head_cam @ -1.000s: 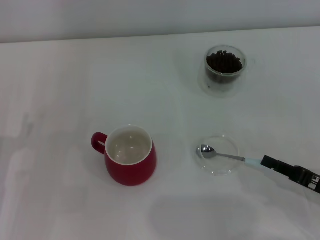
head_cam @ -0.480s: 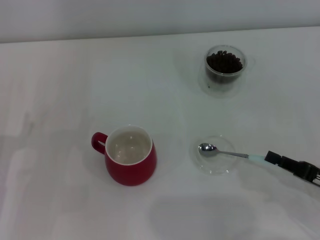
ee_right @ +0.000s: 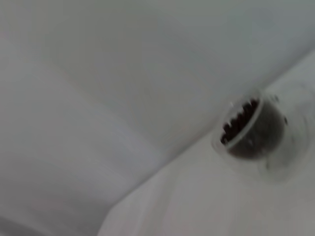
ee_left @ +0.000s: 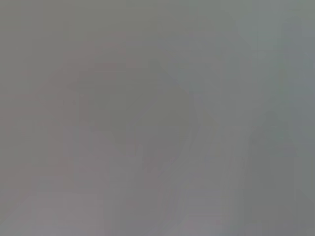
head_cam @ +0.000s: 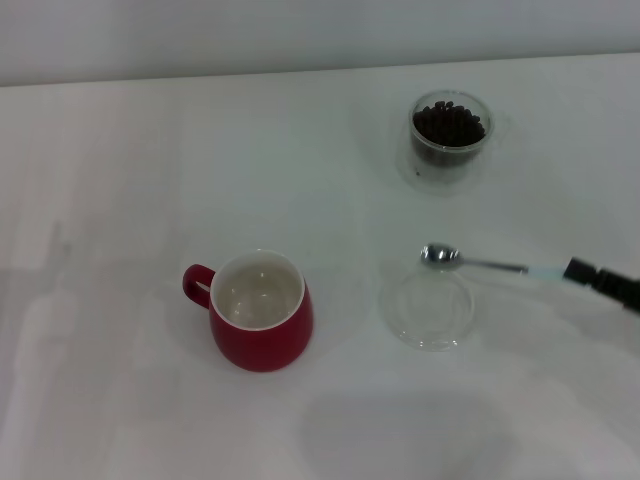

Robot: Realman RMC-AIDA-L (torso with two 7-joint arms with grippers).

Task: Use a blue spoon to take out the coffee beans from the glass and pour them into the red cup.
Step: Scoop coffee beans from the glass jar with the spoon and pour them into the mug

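Observation:
The red cup (head_cam: 262,311) stands at the front left of the white table, its white inside bare. The glass (head_cam: 449,136) with the coffee beans (head_cam: 448,122) stands at the back right; it also shows in the right wrist view (ee_right: 251,130). My right gripper (head_cam: 600,280) comes in from the right edge, shut on the pale handle of the blue spoon (head_cam: 478,262). The spoon is held level above the table, its empty metal bowl over the far rim of the clear saucer (head_cam: 430,311). The left gripper is out of view.
The flat clear saucer lies between the red cup and the right gripper. A pale wall runs behind the table's far edge. The left wrist view is a blank grey blur.
My right gripper has lifted the spoon out of the saucer and carried it toward the glass; the spoon's bowl now hangs over the saucer's far rim. Cup and glass have not moved.

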